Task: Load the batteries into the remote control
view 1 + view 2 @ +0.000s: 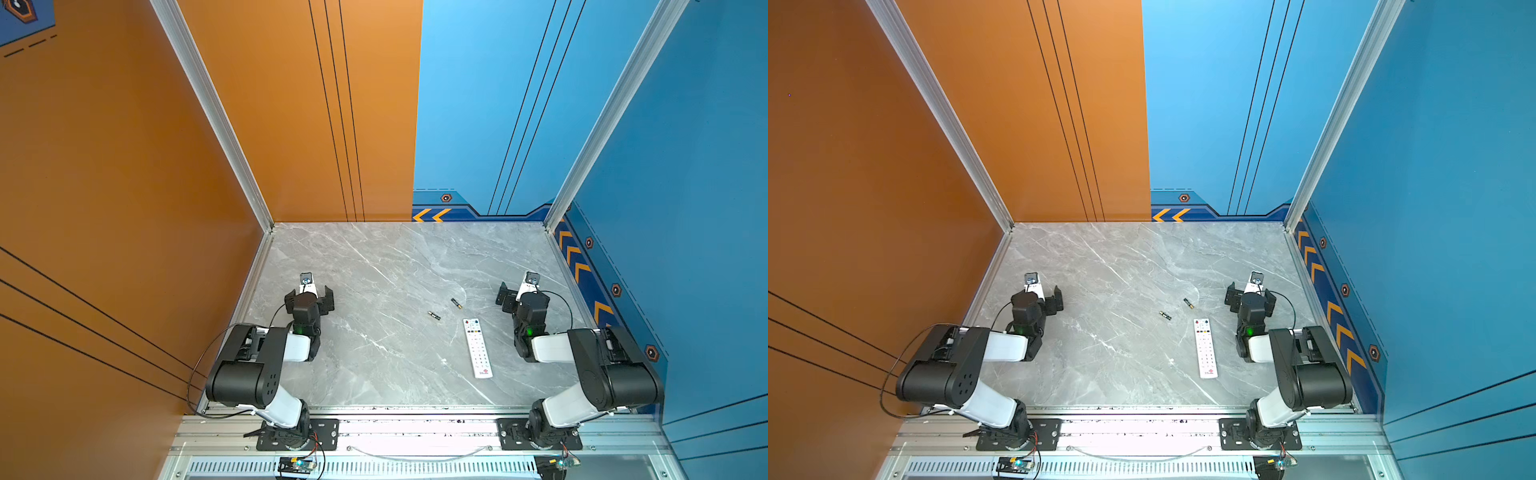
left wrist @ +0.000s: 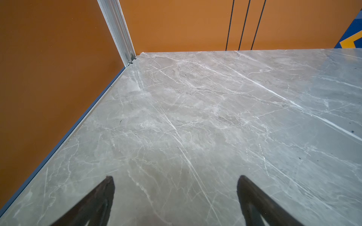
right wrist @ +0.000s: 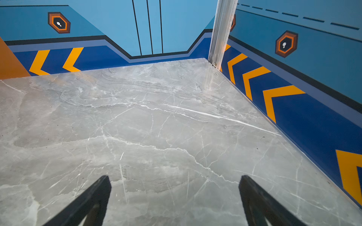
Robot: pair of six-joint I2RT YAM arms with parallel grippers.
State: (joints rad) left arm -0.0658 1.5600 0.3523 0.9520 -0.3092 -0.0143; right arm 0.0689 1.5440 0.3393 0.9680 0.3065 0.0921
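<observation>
task not yet begun, as far as the views show; remote control (image 1: 478, 348) lies buttons-up on the bench (image 1: 374, 270), right of centre, long axis running near-to-far; left battery (image 1: 434, 316) and right battery (image 1: 456, 303) lie loose on the bench just beyond its far end, slightly to its left — apart from each other, neither touching it; left gripper (image 2: 175, 177) hovers at the left side, fingers (image 2: 109, 184) spread wide, nothing between them; right gripper (image 3: 175, 176) sits right of the remote control's far end, fingers likewise apart and empty; its back is hidden — cover state cannot be told; left to do, by my reading: turn it over, open the bay, seat both.
</observation>
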